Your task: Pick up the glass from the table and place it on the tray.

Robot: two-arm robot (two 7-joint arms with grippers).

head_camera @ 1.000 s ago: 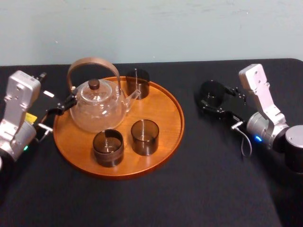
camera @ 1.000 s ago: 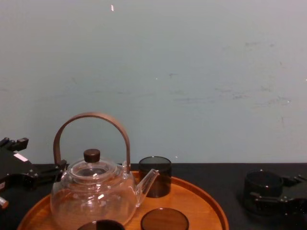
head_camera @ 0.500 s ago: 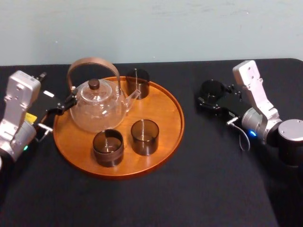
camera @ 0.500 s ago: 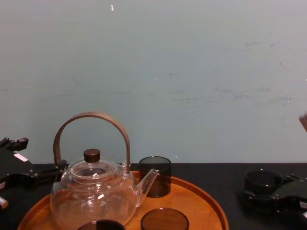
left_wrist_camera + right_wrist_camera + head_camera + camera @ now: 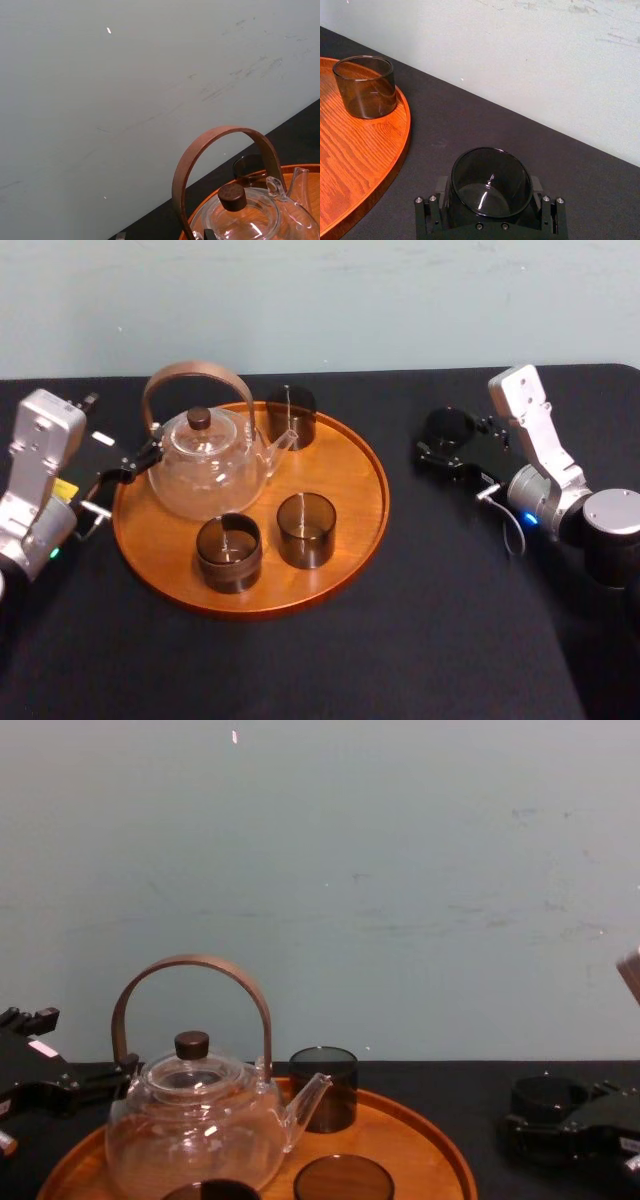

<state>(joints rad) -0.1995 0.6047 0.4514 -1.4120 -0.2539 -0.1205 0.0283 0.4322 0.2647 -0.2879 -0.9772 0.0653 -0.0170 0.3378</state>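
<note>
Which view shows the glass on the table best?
The right wrist view: the glass is close, between the right gripper's jaws. Head view shows it small; chest view, its side. Left gripper idles by tray.

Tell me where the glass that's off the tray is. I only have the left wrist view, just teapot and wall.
Observer: The glass is over the black table, off to the right of the tray.
Operator: Does the right gripper have it?
Observer: No. In the right wrist view the right gripper is open around it, not gripping it.
Operator: And where is my left gripper relative to the tray?
Observer: The left gripper is just outside the tray's left rim, by the base of the teapot handle.
</note>
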